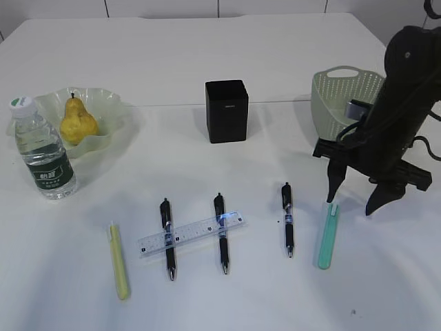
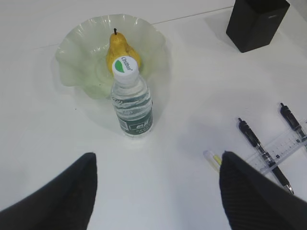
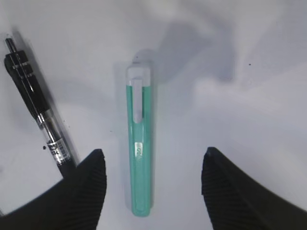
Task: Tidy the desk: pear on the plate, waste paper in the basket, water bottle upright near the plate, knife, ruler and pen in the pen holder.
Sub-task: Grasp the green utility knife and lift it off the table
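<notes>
A black pen lies just beside the teal knife below the open right hand.

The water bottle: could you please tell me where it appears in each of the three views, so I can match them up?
Exterior view: the water bottle stands upright at the far left, just in front of the plate.
Left wrist view: centre of the picture, upright, cap toward the camera, in front of the plate.
Right wrist view: not in it.
Shared landmark: the pear on the plate, right behind the bottle in both views that show it.
</notes>
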